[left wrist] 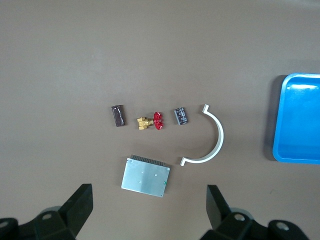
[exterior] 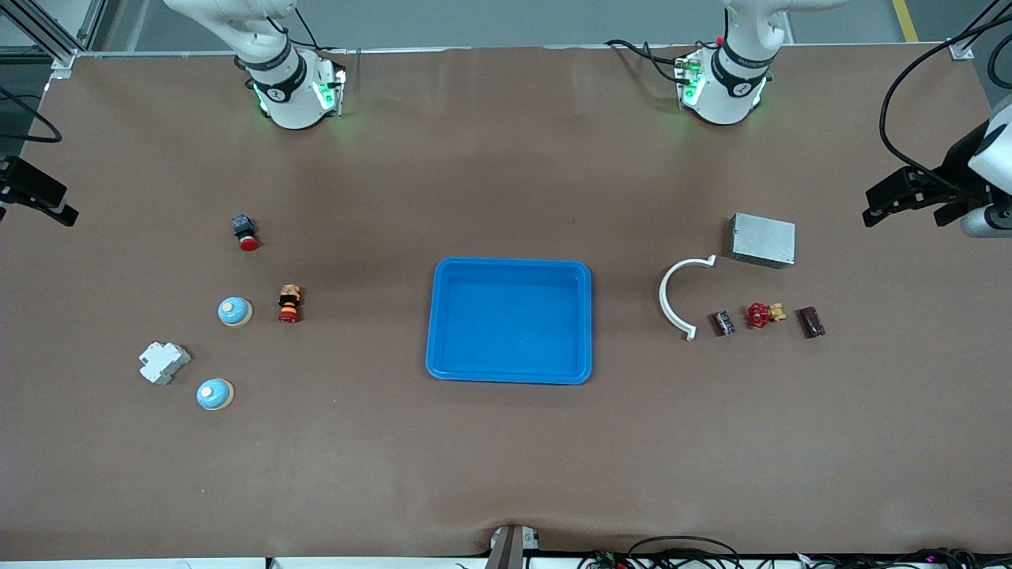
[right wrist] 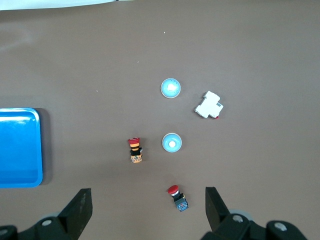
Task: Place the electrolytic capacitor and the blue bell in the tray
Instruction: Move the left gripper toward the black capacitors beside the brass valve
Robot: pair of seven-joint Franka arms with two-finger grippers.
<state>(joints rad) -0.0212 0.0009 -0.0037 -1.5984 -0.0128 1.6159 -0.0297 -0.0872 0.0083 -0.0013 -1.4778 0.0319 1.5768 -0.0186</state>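
The blue tray (exterior: 510, 320) lies empty at the table's middle; its edge shows in the left wrist view (left wrist: 300, 120) and the right wrist view (right wrist: 20, 147). The electrolytic capacitor (exterior: 723, 322) (left wrist: 180, 116), small and black, lies toward the left arm's end. Two blue bells lie toward the right arm's end: one (exterior: 235, 311) (right wrist: 171, 142) and one nearer the camera (exterior: 214, 393) (right wrist: 171, 88). My left gripper (exterior: 901, 197) (left wrist: 148, 200) hangs open and empty, high over the table's left-arm end. My right gripper (exterior: 39, 194) (right wrist: 147, 200) hangs open and empty, high over the right-arm end.
By the capacitor: a white curved clip (exterior: 680, 296), a red-handled brass valve (exterior: 763, 315), a dark brown block (exterior: 811, 322), a grey metal box (exterior: 763, 239). By the bells: a white breaker (exterior: 164, 362), a red-and-yellow button (exterior: 290, 303), a red push button (exterior: 245, 232).
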